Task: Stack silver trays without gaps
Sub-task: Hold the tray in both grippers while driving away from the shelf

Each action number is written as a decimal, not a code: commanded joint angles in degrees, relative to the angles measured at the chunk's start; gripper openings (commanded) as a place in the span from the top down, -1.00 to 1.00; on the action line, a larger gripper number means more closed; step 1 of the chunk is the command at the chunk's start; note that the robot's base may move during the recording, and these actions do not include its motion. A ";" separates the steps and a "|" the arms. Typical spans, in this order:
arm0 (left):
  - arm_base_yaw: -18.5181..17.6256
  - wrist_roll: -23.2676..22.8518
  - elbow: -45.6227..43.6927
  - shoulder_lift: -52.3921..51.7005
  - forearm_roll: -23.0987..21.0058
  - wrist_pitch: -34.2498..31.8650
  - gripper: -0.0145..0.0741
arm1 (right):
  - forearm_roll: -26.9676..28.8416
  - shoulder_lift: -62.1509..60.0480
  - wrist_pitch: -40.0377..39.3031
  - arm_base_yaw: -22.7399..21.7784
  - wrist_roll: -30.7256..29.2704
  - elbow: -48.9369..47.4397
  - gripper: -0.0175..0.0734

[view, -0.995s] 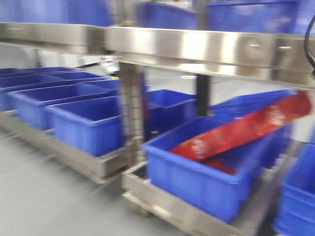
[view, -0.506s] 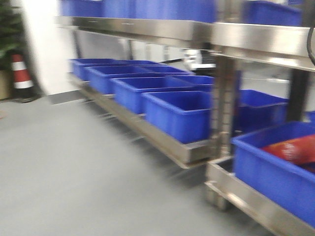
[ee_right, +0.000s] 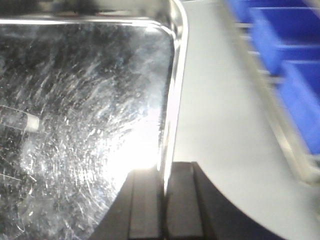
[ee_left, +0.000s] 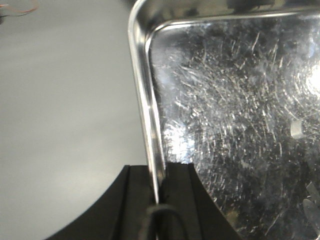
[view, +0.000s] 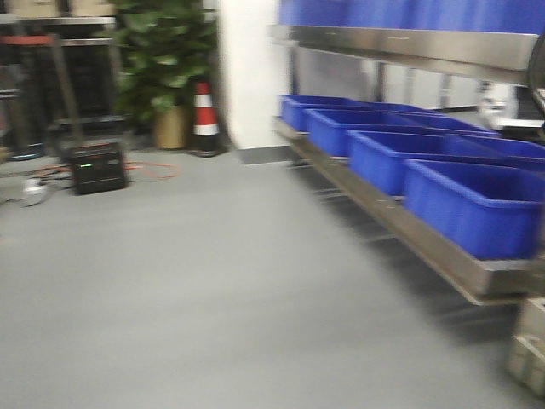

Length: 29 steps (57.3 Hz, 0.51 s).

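While the left gripper (ee_left: 159,187) pinches the left rim of the tray (ee_left: 235,115), the tray's scratched floor extends ahead and to its right. The right gripper (ee_right: 164,187) pinches the opposite rim, with the tray ahead and to its left. Blue bins (ee_right: 295,55) on a shelf (view: 426,247) stand well apart, farther right.

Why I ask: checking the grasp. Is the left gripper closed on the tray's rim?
Yes, the left gripper pinches the silver tray's rolled rim between its black jaws.
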 commanded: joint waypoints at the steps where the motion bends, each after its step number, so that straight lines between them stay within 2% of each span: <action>1: -0.53 0.85 -0.41 -1.01 -0.71 -1.88 0.71 | 0.57 -0.91 -3.11 0.28 -1.01 -0.69 0.79; 29: -0.53 0.85 -0.41 -1.01 -0.71 -1.88 0.71 | 0.57 -0.91 -3.11 0.28 -1.01 -0.69 0.79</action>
